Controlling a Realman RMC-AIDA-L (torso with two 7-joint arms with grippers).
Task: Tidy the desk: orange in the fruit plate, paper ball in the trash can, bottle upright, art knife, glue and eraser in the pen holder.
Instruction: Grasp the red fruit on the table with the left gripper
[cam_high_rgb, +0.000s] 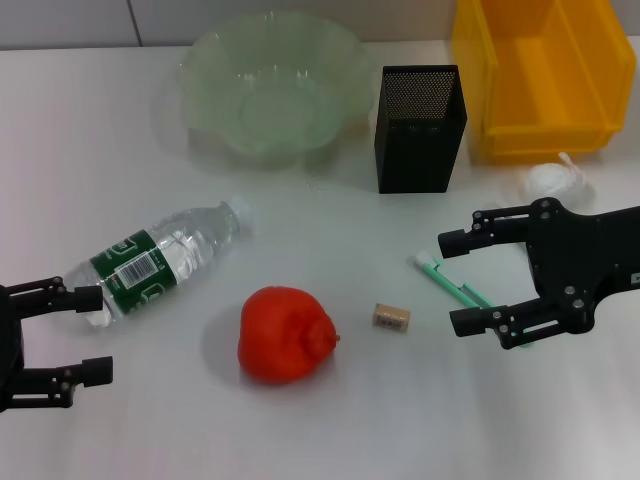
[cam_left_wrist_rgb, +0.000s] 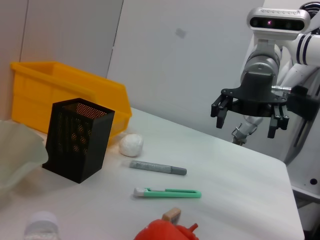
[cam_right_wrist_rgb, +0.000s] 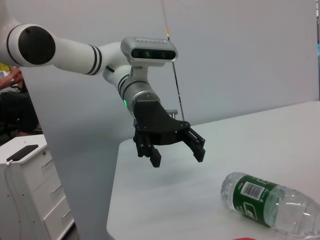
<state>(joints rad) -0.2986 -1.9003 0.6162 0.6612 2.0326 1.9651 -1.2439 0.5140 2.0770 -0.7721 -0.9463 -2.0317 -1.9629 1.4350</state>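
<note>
**Both grippers spread wide, nothing held**

I see my right gripper (cam_high_rgb: 455, 282) at centre right of the head view, jaws wide, hovering over the green art knife (cam_high_rgb: 455, 289). My left gripper (cam_high_rgb: 95, 335) sits at lower left, also wide, just beside the bottle (cam_high_rgb: 160, 260) lying on its side. The red pepper (cam_high_rgb: 285, 333) rests low centre on the surface (cam_high_rgb: 330, 420), the eraser (cam_high_rgb: 391, 318) to its right. Pen holder (cam_high_rgb: 418, 130), fruit plate (cam_high_rgb: 270, 85) and yellow bin (cam_high_rgb: 540, 75) line the top; the paper ball (cam_high_rgb: 558, 180) lies below the bin. The glue (cam_left_wrist_rgb: 158, 168) shows only in the left wrist view.
</note>
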